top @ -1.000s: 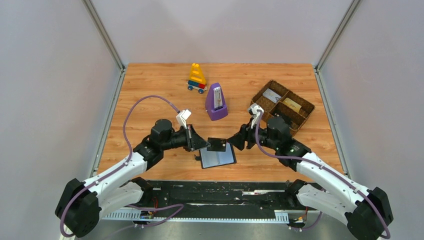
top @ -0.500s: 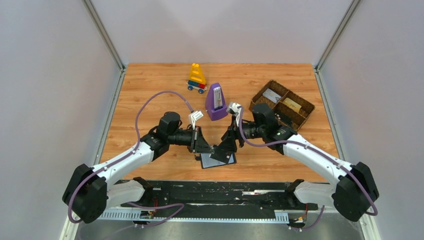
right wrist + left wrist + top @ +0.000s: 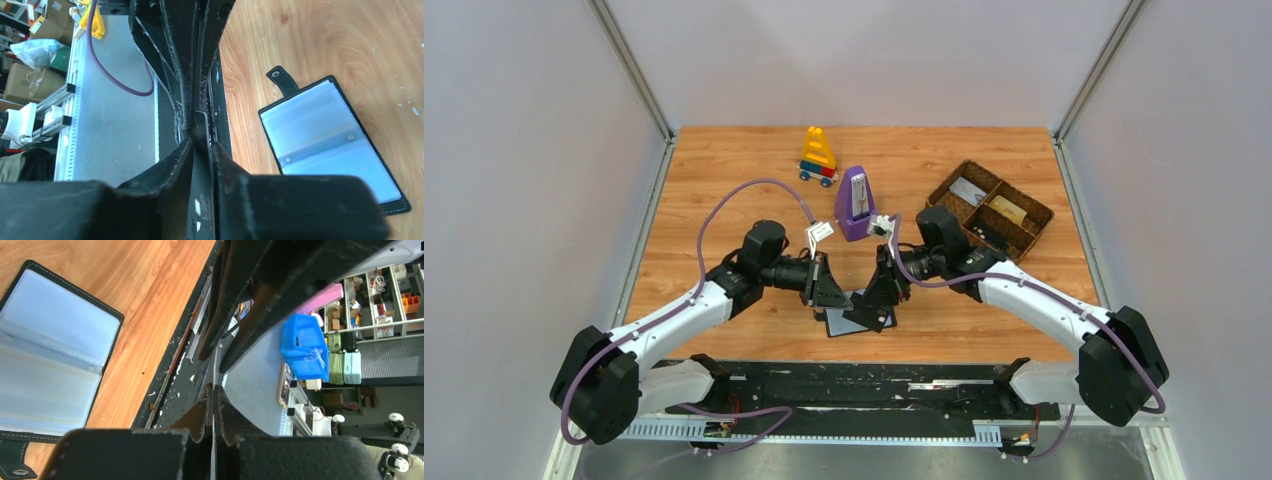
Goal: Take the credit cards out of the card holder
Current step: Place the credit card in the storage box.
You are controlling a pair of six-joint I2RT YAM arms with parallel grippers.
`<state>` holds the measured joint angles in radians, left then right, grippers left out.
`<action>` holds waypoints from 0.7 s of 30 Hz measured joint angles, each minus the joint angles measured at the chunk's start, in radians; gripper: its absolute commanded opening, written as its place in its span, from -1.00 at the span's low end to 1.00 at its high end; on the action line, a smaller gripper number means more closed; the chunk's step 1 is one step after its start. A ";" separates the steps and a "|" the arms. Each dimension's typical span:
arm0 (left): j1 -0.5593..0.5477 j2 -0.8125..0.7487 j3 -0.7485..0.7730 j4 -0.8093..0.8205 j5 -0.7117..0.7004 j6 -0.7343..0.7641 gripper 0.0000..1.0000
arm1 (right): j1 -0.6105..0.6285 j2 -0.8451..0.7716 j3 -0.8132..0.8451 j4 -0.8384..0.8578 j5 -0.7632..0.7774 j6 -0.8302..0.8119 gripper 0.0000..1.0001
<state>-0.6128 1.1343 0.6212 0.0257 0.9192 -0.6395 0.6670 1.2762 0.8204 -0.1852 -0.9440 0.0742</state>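
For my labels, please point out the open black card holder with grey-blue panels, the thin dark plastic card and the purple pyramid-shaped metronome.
black card holder (image 3: pixel 320 125): right wrist view, on its grey-blue panel.
thin dark card (image 3: pixel 202 170): right wrist view, face above the print.
purple metronome (image 3: pixel 854 215): top view, on its purple body.

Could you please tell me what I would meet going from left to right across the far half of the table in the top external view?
Block toy car → purple metronome → brown woven tray.
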 measured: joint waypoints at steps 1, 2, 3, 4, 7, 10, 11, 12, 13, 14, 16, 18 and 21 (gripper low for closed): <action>0.000 0.000 0.000 0.000 0.001 0.000 -0.90 | 0.000 0.005 0.000 -0.001 -0.006 0.005 -0.99; 0.000 0.000 0.000 -0.002 0.003 0.002 -0.69 | 0.000 0.010 0.000 -0.001 -0.010 0.008 -1.00; 0.000 0.000 0.000 -0.007 -0.002 0.008 -0.58 | 0.000 0.011 0.000 -0.003 -0.017 0.013 -1.00; 0.000 0.000 0.000 -0.009 -0.011 0.013 -0.39 | 0.000 0.012 0.003 -0.006 -0.018 0.026 -1.00; 0.002 -0.008 0.006 -0.020 -0.049 0.017 -0.04 | -0.002 0.012 0.009 -0.002 0.004 0.059 -1.00; 0.008 -0.051 0.009 -0.039 -0.110 0.014 0.18 | -0.008 0.003 0.009 0.011 0.067 0.135 -1.00; 0.012 -0.070 0.009 -0.044 -0.130 0.010 0.21 | -0.013 -0.006 0.008 0.020 0.098 0.171 -1.00; 0.016 -0.085 0.009 -0.045 -0.148 0.008 0.27 | -0.017 -0.021 0.004 0.034 0.120 0.202 -1.00; 0.021 -0.100 0.009 -0.044 -0.164 -0.002 0.32 | -0.019 -0.037 -0.001 0.049 0.141 0.230 -1.00; 0.025 -0.116 0.009 -0.043 -0.181 -0.009 0.34 | -0.022 -0.064 -0.013 0.079 0.174 0.274 -1.00; 0.030 -0.143 0.006 -0.026 -0.207 -0.032 0.39 | -0.023 -0.107 -0.031 0.126 0.217 0.336 -1.00; 0.032 -0.161 -0.008 0.012 -0.222 -0.062 0.43 | -0.024 -0.156 -0.065 0.199 0.274 0.420 -1.00; 0.032 -0.166 -0.049 0.101 -0.223 -0.123 0.44 | -0.024 -0.214 -0.143 0.328 0.358 0.550 -1.00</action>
<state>-0.5808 0.9680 0.5724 0.1265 0.6960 -0.7628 0.6434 1.0626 0.6773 0.1432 -0.5858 0.6247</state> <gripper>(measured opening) 0.715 0.015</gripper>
